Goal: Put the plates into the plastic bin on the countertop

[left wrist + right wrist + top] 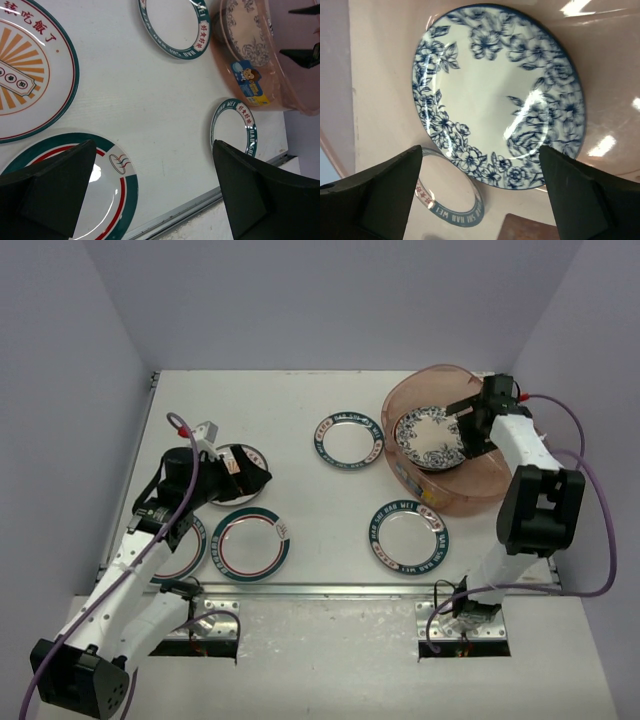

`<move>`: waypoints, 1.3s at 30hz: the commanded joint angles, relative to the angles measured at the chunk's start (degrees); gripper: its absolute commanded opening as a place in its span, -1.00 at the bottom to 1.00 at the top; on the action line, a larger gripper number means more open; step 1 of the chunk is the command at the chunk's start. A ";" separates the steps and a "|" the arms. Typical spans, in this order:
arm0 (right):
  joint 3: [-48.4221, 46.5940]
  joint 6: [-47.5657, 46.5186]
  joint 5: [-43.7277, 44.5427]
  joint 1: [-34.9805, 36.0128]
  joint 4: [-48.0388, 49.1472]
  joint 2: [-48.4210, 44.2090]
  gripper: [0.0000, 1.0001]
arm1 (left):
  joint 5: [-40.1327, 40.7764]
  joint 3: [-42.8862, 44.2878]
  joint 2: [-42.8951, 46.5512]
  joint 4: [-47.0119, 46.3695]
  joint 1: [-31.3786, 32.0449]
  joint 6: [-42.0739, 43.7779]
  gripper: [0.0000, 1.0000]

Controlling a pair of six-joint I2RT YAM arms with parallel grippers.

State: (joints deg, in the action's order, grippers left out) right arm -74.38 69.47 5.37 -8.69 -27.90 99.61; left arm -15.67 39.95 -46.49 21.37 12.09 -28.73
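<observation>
right gripper [480,165]: fingers held spread, nothing gripped | blue floral round ceramic plate [495,95]: laid inside translucent pink oval plastic bin [470,495], far right corner of white countertop [300,420] | left gripper [154,150]: held spread above teal-rimmed plates [250,544] by left edge

You can count six plates: a far lettered plate [348,423], a near lettered plate [407,536] of the same kind, one red-and-teal plate [250,544], one sunburst plate [30,60], one dark-rimmed plate [250,456] and one blue floral plate [428,438]. You have one bin [440,500]. You have two arms, a left arm [130,570] and a right arm [520,445].
</observation>
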 commanded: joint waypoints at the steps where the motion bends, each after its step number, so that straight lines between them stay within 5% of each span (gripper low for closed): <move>1: -18.29 0.54 4.33 1.66 -29.03 9.99 0.98 | -1.27 -1.09 -4.07 -3.63 2.37 0.62 1.00; 5: -18.91 1.70 6.06 1.92 -32.45 9.64 0.98 | -1.13 -1.62 -6.32 -4.97 5.19 0.35 1.00; 15: -2.81 -15.02 5.57 7.70 -9.11 -18.77 0.98 | -1.13 0.18 -20.09 -21.78 21.71 -5.38 1.00; 22: 12.17 -33.41 -16.98 7.72 4.44 -39.58 0.98 | -2.27 7.48 -41.41 -34.88 29.68 -9.24 1.00; 29: 18.90 -37.90 -33.13 7.72 1.31 -52.90 0.97 | -9.81 18.18 -61.87 -37.86 31.22 -9.02 0.98; 37: 23.31 -38.49 -36.83 7.78 3.63 -60.06 0.98 | -14.89 24.01 -73.29 -39.42 33.16 -11.52 0.61; 39: 23.46 -38.29 -37.05 7.72 3.79 -60.29 0.97 | -15.30 26.23 -75.37 -37.88 33.63 -11.38 0.26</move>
State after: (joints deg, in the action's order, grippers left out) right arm -51.66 32.59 -28.82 -0.95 -27.82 39.75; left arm -29.02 63.48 -117.56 -18.40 44.19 -39.99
